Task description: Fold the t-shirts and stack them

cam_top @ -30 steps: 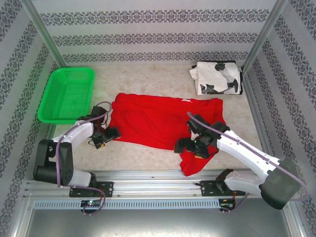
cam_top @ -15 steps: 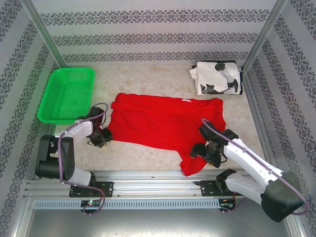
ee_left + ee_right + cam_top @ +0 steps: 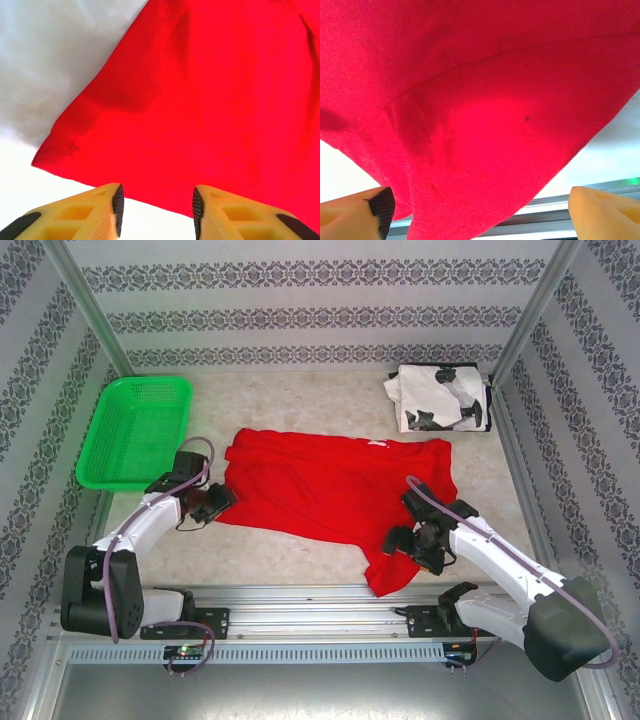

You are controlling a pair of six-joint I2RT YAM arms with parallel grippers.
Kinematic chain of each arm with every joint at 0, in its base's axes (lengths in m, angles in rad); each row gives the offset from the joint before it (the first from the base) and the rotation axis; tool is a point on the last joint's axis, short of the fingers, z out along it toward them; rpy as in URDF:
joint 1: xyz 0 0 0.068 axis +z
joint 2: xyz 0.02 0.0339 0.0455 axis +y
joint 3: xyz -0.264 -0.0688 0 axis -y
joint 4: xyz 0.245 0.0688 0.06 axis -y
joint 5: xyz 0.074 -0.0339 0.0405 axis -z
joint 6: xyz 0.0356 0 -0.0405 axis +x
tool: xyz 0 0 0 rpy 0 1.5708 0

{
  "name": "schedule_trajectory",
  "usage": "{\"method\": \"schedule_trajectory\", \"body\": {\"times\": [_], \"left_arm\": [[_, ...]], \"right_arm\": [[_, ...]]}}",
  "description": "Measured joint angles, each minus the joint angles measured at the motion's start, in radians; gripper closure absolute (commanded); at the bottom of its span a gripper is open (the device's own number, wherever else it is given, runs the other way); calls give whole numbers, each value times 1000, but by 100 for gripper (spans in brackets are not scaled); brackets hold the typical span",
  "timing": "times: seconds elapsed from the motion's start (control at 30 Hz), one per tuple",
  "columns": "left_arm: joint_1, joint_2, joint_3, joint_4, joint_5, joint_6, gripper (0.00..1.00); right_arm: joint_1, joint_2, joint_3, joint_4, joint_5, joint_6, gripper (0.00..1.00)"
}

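Observation:
A red t-shirt (image 3: 330, 490) lies spread flat in the middle of the table; no print shows on it. A white t-shirt with black blotches (image 3: 440, 398) sits folded at the back right corner. My left gripper (image 3: 215, 502) is at the red shirt's left edge. In the left wrist view it (image 3: 156, 210) is open, with the hem of the red cloth (image 3: 210, 100) just ahead of the tips. My right gripper (image 3: 405, 540) hovers over the shirt's near right flap. Its jaws (image 3: 480, 215) stand wide open over the red cloth (image 3: 485, 125).
A green mesh basket (image 3: 138, 430) stands at the back left. The metal rail (image 3: 320, 600) runs along the table's near edge, close under the red flap. Patterned walls and two slanted posts (image 3: 530, 315) enclose the table.
The left gripper has slid up to the shirt's left edge, its jaws narrower than a second ago. The right gripper has moved a little right and nearer, still by the near right flap.

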Motion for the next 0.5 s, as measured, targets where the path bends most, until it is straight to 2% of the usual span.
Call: {"method": "schedule_trajectory", "body": {"times": [0.13, 0.27, 0.5], "left_arm": [[15, 17, 0, -39, -26, 13, 49], [33, 59, 0, -40, -46, 21, 49], [37, 141, 6, -31, -71, 25, 49]], "right_arm": [[0, 6, 2, 2, 0, -5, 6], [-6, 6, 7, 4, 0, -22, 2], [-7, -19, 6, 9, -1, -27, 2]]}}
